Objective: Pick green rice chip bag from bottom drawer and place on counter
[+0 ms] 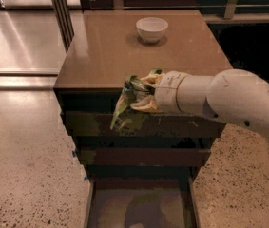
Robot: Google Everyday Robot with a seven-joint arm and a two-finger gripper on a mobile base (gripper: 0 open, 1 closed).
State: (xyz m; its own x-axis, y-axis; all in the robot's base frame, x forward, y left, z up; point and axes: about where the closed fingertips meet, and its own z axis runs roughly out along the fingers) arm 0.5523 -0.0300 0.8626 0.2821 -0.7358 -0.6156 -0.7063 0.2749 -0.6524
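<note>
We see the end effector [146,98] clamped on the bag [126,102], which hangs crumpled from its left tip, in the air right at the near edge of the surface [105,51] and in front of the top drawer [186,126]. Below, the bottom drawer [139,208] stands open. A bowl [151,29] sits on the far part of the surface.

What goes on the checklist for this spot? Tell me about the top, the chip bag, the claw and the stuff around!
Surface: counter, brown and shiny.
Job's things: green chip bag, crumpled, held level with the counter's front edge, not on it yet; bottom drawer pulled open.
Clutter: white bowl, upright at the back of the counter.
Grippers: claw shut on the chip bag, in front of the cabinet.
Cables: nothing seen.
Surroundings: speckled floor; metal pole behind.
</note>
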